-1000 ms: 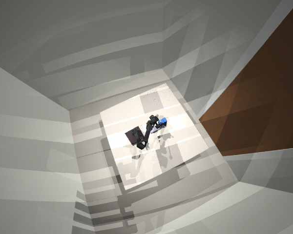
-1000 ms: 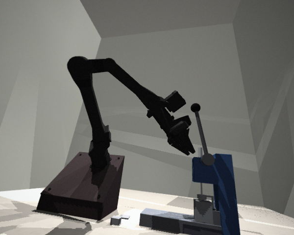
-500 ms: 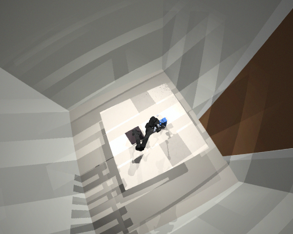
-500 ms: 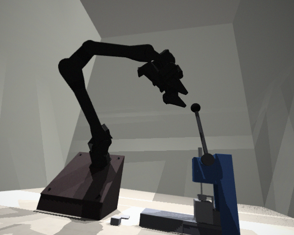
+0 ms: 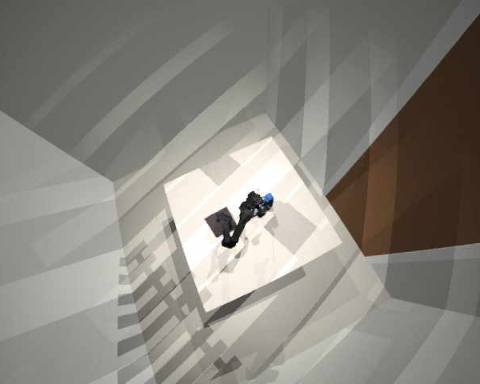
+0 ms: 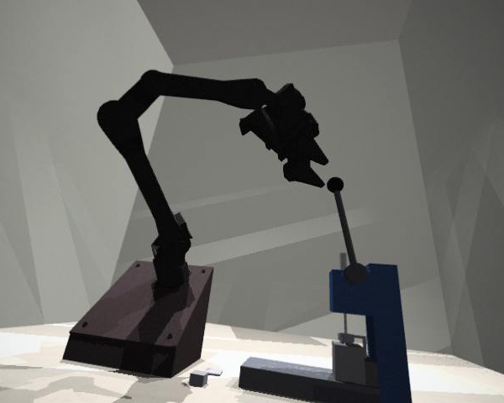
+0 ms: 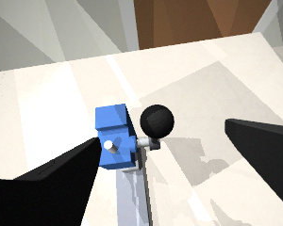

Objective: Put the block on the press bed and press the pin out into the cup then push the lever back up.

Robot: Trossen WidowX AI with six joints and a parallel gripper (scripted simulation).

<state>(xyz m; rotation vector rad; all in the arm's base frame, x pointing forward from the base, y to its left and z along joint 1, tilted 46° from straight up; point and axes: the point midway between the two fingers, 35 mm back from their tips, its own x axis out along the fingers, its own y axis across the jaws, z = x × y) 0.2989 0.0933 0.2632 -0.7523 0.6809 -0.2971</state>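
In the top view, a big pale table [image 5: 314,233] [image 6: 9,347] [image 7: 47,104] is holding everything up. The black arm [image 5: 239,227] [image 6: 144,173] is bending high over it. Its dark slanted base [image 5: 219,233] [image 6: 91,321] is sitting on the table. The blue press [image 5: 269,197] [image 6: 386,321] [image 7: 118,160] is standing at 2 o'clock from the base there. In the side view, its long low bed [image 6: 286,374] [image 7: 129,198] is pointing toward 9 o'clock. The black gripper [image 5: 260,206] [image 6: 325,174] [image 7: 161,134] is leaning down toward 4 o'clock, near the top of the lever. Its fingers are standing about as wide as they can go, and they are holding nothing. The lever [image 6: 345,229] is standing up, pointing between 11 and 12 o'clock. The gray block [image 6: 349,362] is sitting on the bed, under the press head and below the thin punch [image 6: 345,324]. The pin is too small to make out. The round black knob [image 6: 335,185] [image 7: 157,121] is sitting just past the fingertips, at 4 o'clock from them. A little gray cube [image 6: 197,379] is lying between base and bed.
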